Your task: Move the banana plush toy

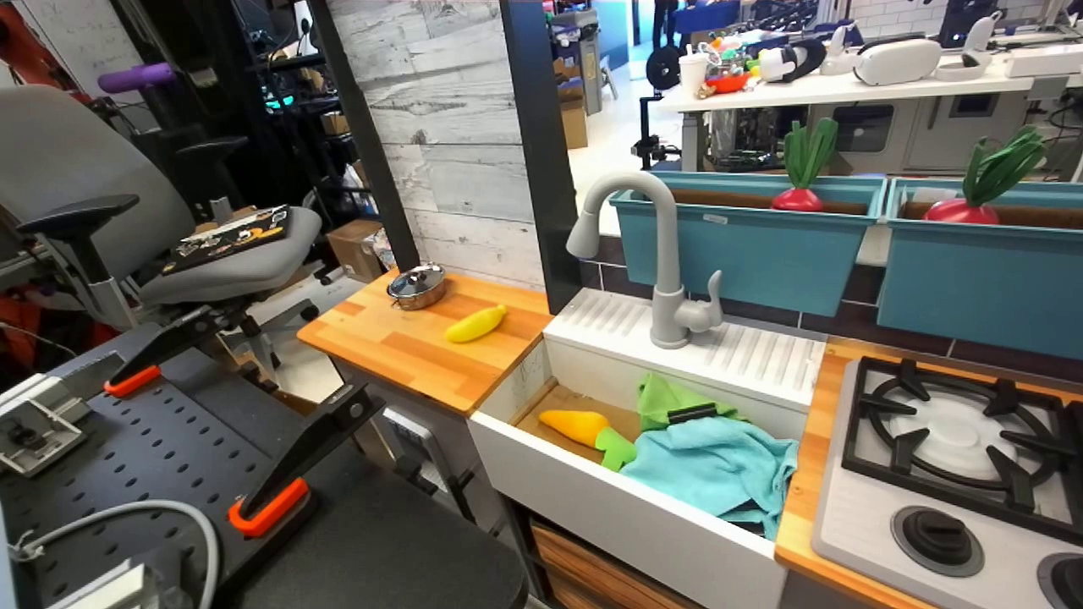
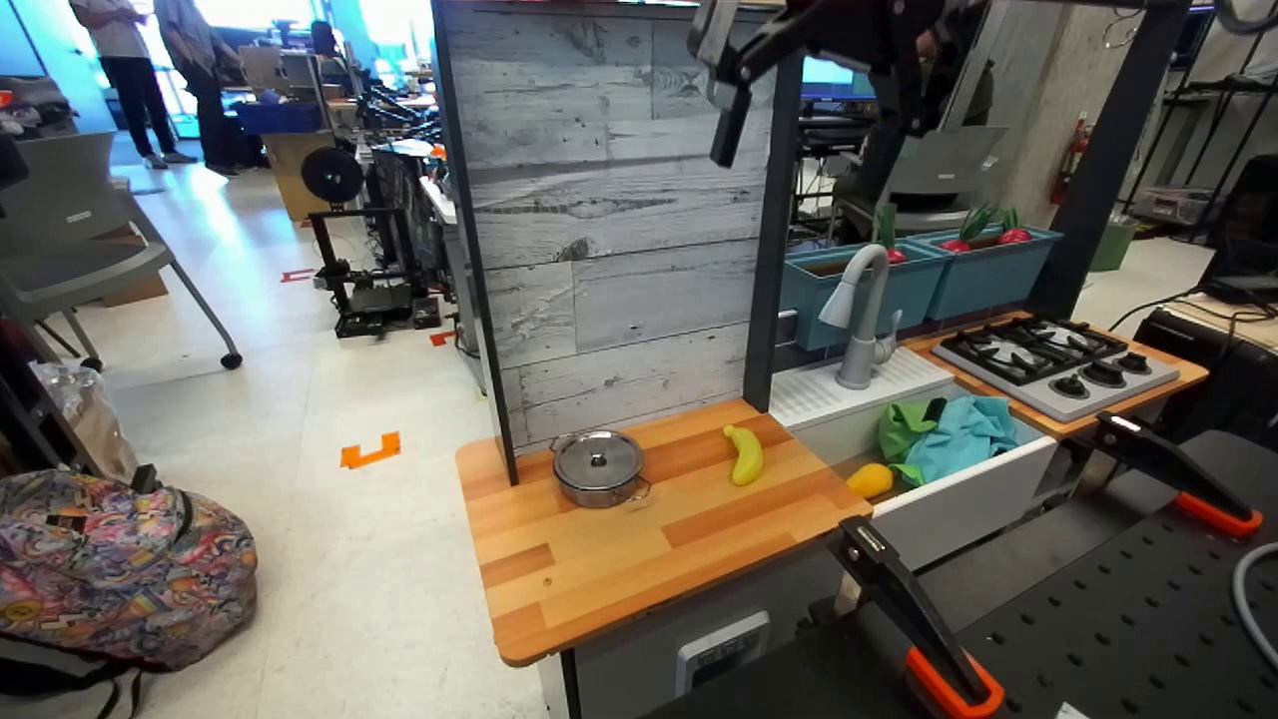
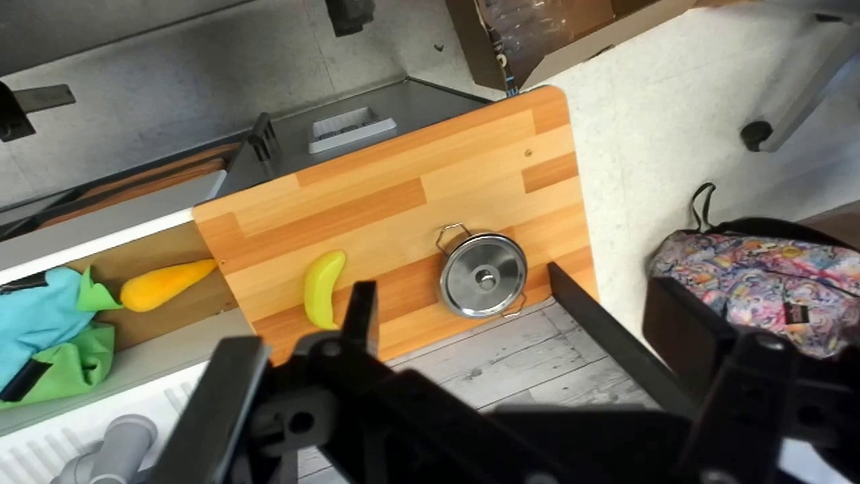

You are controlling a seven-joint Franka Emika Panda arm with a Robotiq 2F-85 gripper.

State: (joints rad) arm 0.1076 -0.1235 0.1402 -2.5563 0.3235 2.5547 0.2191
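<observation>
One pincer point(image 3: 514, 299) gaping wide, one banana plush toy point(image 2: 745, 459), one lidded pot point(image 2: 597, 465), both on one wooden countertop point(image 2: 639, 574)

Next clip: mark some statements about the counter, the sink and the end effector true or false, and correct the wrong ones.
1. The banana plush toy lies on the wooden counter. True.
2. The end effector is open. True.
3. The end effector touches the banana plush toy. False: the end effector hangs clear of it.
4. The lid is on the pot. True.
5. The turquoise cloth lies on the wooden counter. False: the turquoise cloth is in the sink.
</observation>
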